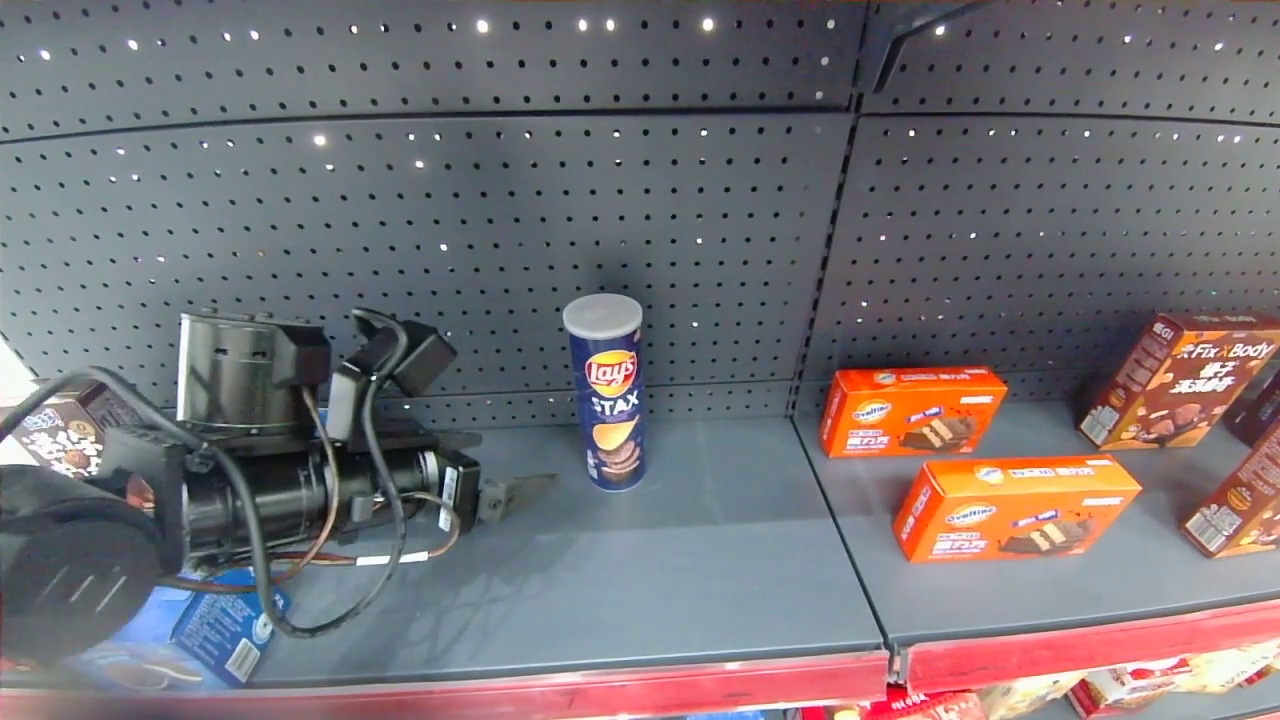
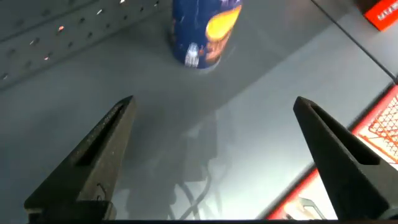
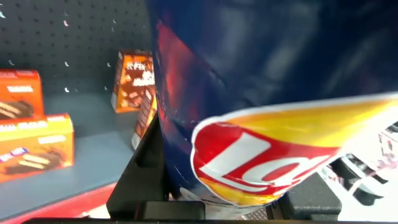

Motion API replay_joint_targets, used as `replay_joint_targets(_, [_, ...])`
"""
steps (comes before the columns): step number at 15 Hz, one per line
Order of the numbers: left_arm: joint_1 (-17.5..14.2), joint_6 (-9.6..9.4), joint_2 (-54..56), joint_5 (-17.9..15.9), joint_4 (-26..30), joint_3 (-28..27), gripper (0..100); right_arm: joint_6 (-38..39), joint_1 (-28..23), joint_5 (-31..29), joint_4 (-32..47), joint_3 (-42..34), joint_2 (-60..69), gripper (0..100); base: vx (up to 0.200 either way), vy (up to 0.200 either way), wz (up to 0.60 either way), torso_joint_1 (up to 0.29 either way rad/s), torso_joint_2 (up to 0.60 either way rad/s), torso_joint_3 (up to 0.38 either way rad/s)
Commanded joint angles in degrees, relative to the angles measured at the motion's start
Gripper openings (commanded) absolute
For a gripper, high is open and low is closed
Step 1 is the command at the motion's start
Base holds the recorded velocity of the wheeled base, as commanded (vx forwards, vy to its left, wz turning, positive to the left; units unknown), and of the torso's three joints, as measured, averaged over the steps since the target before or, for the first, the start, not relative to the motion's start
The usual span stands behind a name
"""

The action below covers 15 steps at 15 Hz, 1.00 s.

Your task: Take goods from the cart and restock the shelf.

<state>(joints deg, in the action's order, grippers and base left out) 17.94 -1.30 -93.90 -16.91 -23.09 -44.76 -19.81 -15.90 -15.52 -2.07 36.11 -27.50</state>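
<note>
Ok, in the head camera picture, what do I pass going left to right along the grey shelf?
dark brown box at the edge → open left gripper → upright blue cylindrical chip can with a pale lid → rear orange cardboard box → front orange cardboard box → tall brown cardboard box

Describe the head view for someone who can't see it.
A blue chip can stands upright on a grey shelf, the left gripper pointing at it from the left. Two orange boxes lie to its right, brown boxes beyond.
</note>
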Motion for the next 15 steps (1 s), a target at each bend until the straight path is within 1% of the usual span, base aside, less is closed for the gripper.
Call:
replay_joint_targets(1, [3.76, 0.07, -7.79, 0.47, -0.47, -6.04, 100, 1.35, 0.08, 0.31, 0.14, 0.01, -0.71, 0, 0.000, 0.000, 0.00, 0.000, 0.00, 0.000])
replay_joint_targets(2, [4.91, 0.07, -9.19, 0.74, -0.47, -7.62, 100, 1.62, 0.25, 0.40, 0.23, -0.34, -0.62, 0, 0.000, 0.000, 0.00, 0.000, 0.00, 0.000])
replay_joint_targets(3, [6.75, 0.25, -11.21, 2.05, -0.64, -9.29, 100, 1.70, 0.52, 2.77, 0.40, -0.95, -0.62, 0, 0.000, 0.000, 0.00, 0.000, 0.00, 0.000])
replay_joint_targets(4, [8.16, 1.57, -12.53, 3.55, -1.43, -10.34, 100, 1.70, 0.52, 5.41, 0.40, -0.95, -0.80, 0, 0.000, 0.000, 0.00, 0.000, 0.00, 0.000])
replay_joint_targets(5, [9.74, 3.06, -13.41, 4.43, -1.61, -11.93, 100, 1.70, 0.43, 5.94, 0.40, -0.95, -1.24, 0, 0.000, 0.000, 0.00, 0.000, 0.00, 0.000])
replay_joint_targets(6, [10.27, 4.38, -14.38, 4.96, -1.61, -13.60, 100, 1.70, 0.43, 5.94, 0.31, -1.22, -1.41, 0, 0.000, 0.000, 0.00, 0.000, 0.00, 0.000])
replay_joint_targets(7, [10.36, 4.91, -15.17, 5.57, -1.61, -14.83, 100, 1.70, 0.43, 6.03, 0.05, -1.74, -1.33, 0, 0.000, 0.000, 0.00, 0.000, 0.00, 0.000])
replay_joint_targets(9, [9.30, 4.91, -16.84, 6.89, -1.61, -16.23, 100, 1.70, 0.43, 5.67, 0.05, -1.74, -0.97, 0, 0.000, 0.000, 0.00, 0.000, 0.00, 0.000])
replay_joint_targets(11, [8.25, 4.91, -18.77, 7.42, -1.61, -19.04, 100, 1.70, 0.43, 5.50, 0.14, -1.92, -0.89, 0, 0.000, 0.000, 0.00, 0.000, 0.00, 0.000])
replay_joint_targets(15, [8.25, 4.91, -21.41, 9.44, -1.61, -23.62, 100, 1.53, 0.08, 5.24, 0.58, -2.09, 0.34, 0, 0.000, 0.000, 0.00, 0.000, 0.00, 0.000])
